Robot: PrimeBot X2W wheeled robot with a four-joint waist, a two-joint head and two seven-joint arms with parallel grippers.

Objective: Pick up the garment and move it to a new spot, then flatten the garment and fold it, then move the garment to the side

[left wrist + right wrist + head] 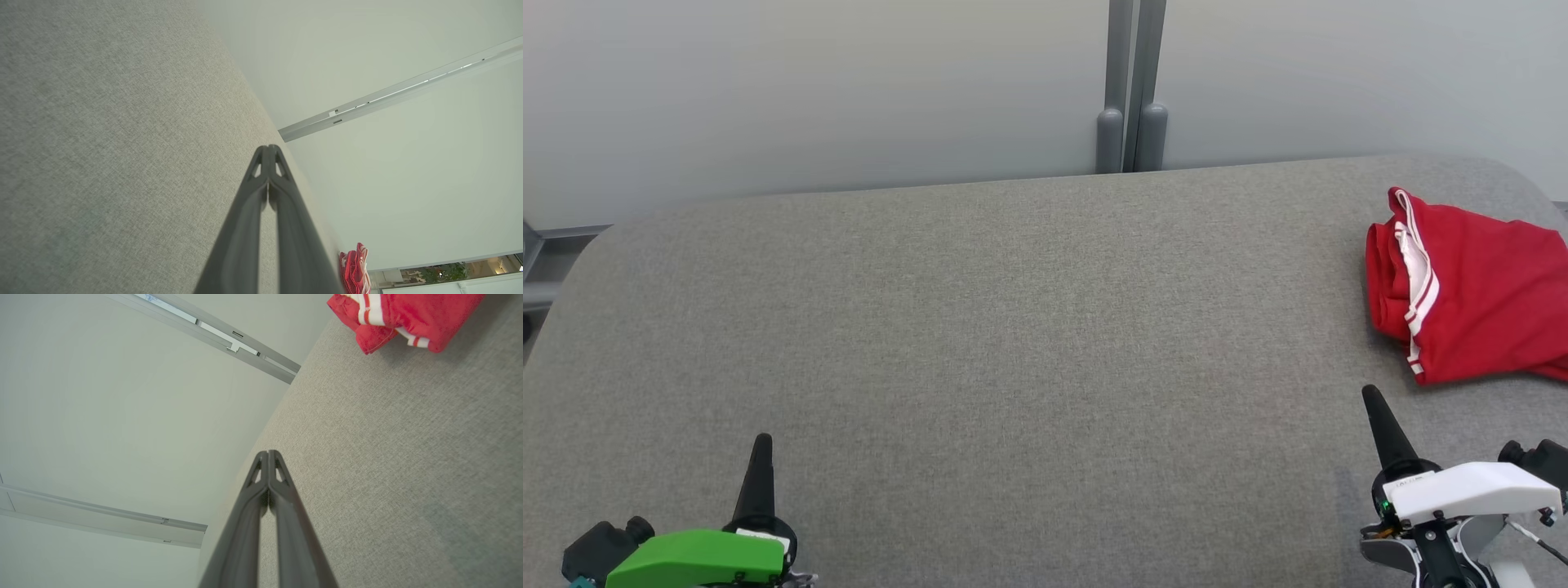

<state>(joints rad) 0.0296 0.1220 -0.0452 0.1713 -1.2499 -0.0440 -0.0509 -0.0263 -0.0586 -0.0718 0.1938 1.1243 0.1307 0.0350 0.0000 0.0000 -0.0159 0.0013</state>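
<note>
The garment (pixel 1474 294) is red with white stripes and lies bunched at the far right of the grey table (pixel 1013 343). It also appears small in the left wrist view (pixel 354 269) and at the top of the right wrist view (pixel 404 314). My right gripper (pixel 1370 396) is shut and empty, a short way in front of the garment, not touching it. My left gripper (pixel 762 441) is shut and empty at the lower left, far from the garment. In the wrist views, each pair of fingertips is pressed together: left (pixel 268 148), right (pixel 268 453).
A pale wall with a grey vertical post (pixel 1131 90) stands behind the table's far edge. The table's rounded corners lie at the left and right. Its grey cloth surface stretches wide between the two grippers.
</note>
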